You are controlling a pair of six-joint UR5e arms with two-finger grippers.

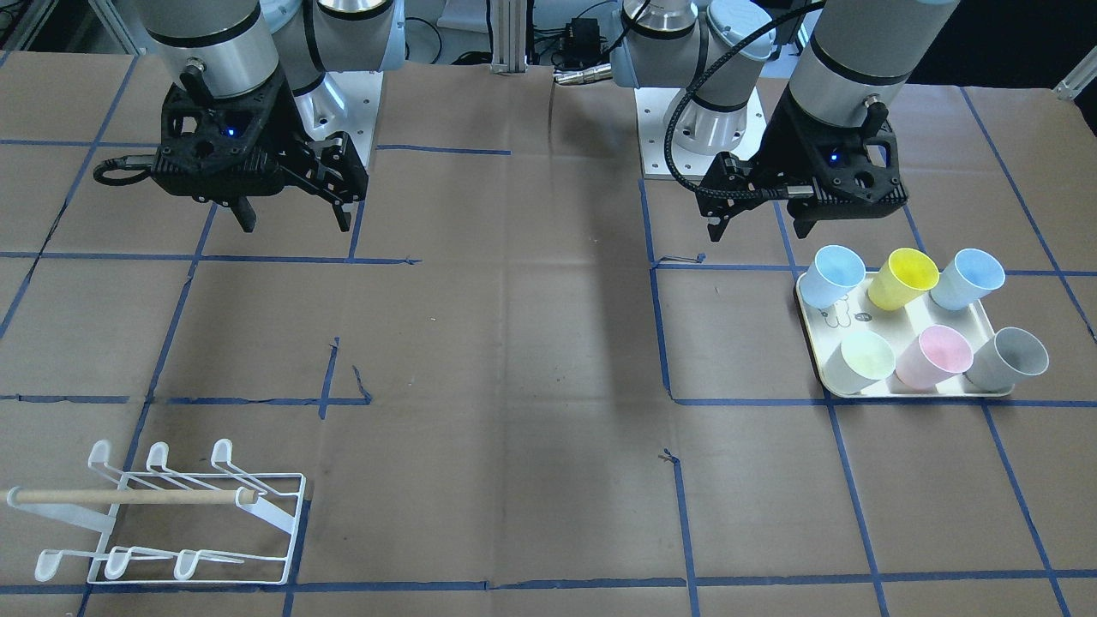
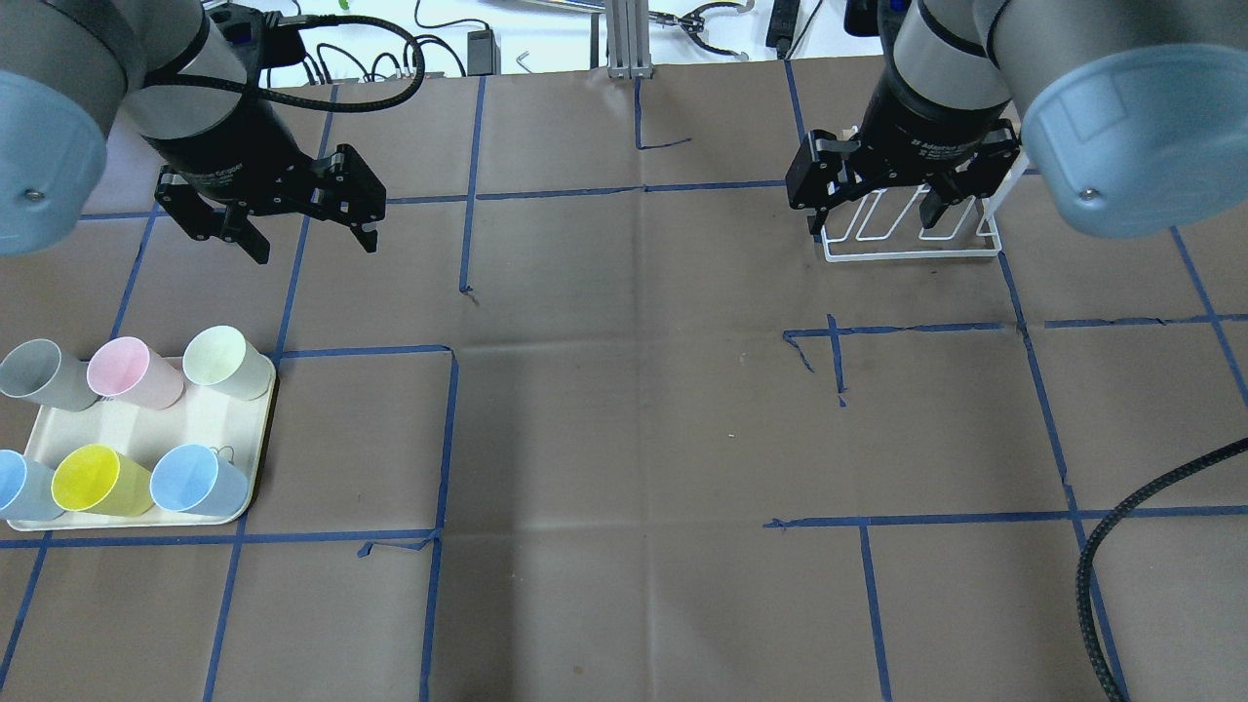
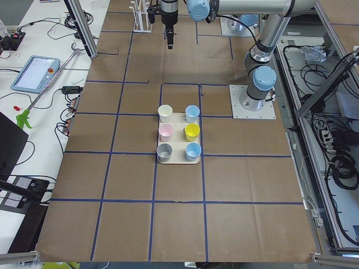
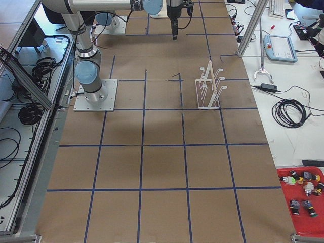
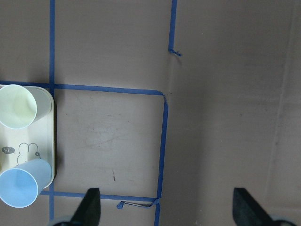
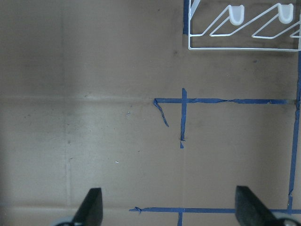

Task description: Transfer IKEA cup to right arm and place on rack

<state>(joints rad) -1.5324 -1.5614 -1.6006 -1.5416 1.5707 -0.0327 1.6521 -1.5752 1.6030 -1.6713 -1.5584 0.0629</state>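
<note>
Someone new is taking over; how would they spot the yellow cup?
At the robot's left end of the table sits a cream tray. In its row nearer the robot, the yellow cup is the middle one, between two pale-blue cups, and the only yellow one.

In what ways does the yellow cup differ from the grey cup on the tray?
Colour: the yellow cup is bright yellow, the grey cup dull grey. Place: the yellow cup stands in the middle of the tray's row nearer the robot; the grey cup stands at an end of the farther row. Both stand upright, mouth up, and look alike in shape and size.
</note>
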